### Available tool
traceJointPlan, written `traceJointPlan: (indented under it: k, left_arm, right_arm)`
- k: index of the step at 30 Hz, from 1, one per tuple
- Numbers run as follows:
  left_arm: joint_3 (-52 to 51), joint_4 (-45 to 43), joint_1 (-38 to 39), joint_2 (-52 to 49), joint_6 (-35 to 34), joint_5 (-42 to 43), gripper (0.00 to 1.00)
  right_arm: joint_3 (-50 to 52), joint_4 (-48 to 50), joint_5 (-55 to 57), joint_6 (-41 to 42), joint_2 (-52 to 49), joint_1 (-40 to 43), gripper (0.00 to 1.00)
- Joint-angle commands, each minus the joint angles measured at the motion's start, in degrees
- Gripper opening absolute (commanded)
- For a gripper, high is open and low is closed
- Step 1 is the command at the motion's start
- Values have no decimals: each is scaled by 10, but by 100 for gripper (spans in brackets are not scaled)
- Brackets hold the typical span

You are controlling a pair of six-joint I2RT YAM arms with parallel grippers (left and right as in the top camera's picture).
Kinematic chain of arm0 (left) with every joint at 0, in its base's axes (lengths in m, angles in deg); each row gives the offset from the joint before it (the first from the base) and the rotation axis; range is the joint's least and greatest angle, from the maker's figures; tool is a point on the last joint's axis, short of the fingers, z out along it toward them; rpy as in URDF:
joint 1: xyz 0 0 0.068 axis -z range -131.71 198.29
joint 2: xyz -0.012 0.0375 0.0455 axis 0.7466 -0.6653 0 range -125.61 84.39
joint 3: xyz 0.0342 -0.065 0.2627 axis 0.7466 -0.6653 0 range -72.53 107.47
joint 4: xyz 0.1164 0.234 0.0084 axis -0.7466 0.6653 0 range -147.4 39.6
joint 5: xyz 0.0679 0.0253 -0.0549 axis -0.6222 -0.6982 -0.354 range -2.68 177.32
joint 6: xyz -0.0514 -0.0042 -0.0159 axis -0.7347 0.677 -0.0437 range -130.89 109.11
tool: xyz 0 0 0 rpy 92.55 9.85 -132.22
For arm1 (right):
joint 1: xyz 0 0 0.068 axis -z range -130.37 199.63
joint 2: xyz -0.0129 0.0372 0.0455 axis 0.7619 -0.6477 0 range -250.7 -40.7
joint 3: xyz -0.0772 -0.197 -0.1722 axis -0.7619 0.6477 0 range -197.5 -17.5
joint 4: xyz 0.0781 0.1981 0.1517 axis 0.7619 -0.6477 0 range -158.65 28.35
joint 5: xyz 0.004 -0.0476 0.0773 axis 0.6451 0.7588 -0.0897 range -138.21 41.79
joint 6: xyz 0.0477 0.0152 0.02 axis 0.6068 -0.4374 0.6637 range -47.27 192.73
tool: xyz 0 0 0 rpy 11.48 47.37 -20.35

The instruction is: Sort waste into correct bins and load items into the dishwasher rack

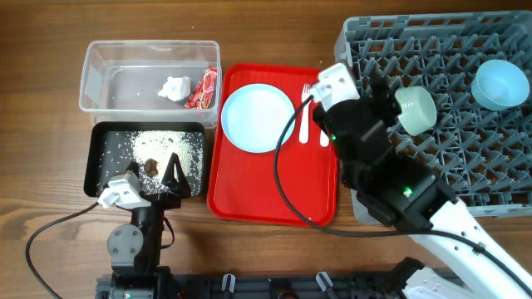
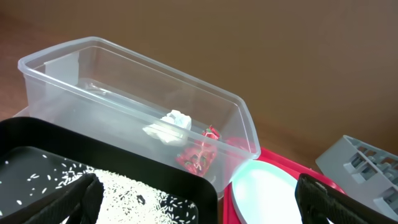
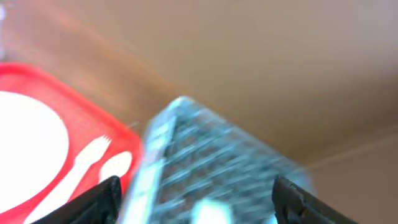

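The clear tub (image 1: 100,83) holds the crumpled white tissue (image 1: 174,87) and the red sauce packet (image 1: 202,89); both also show in the left wrist view, tissue (image 2: 169,124) and packet (image 2: 199,155). The black tray (image 1: 104,141) holds rice crumbs and brown scraps (image 1: 152,166). My left gripper (image 1: 158,176) (image 2: 199,202) is open and empty above this tray. The pale blue plate (image 1: 258,116), white fork (image 1: 305,108) and spoon (image 1: 324,133) lie on the red tray (image 1: 274,199). My right gripper (image 1: 384,108) (image 3: 196,199) is open over the grey rack's (image 1: 449,158) left edge, beside the mint green bowl (image 1: 416,108). The pale blue bowl (image 1: 499,83) sits in the rack. The yellow cup is out of view.
The right wrist view is blurred by motion. The red tray lies between the two bins and the rack. The right arm's cable (image 1: 278,178) hangs across the red tray. Bare wooden table (image 1: 50,50) surrounds everything.
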Motion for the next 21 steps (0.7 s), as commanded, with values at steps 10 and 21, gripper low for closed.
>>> traceJointPlan:
  k: [10,21]
  left_arm:
    - [-3,0,-4,5,-1,5,100]
    - [-3,0,-4,5,-1,5,100]
  right_arm:
    - [-32,-103,-500,297,-19,581,81]
    - [-33,16,-580,455,-216,791,72]
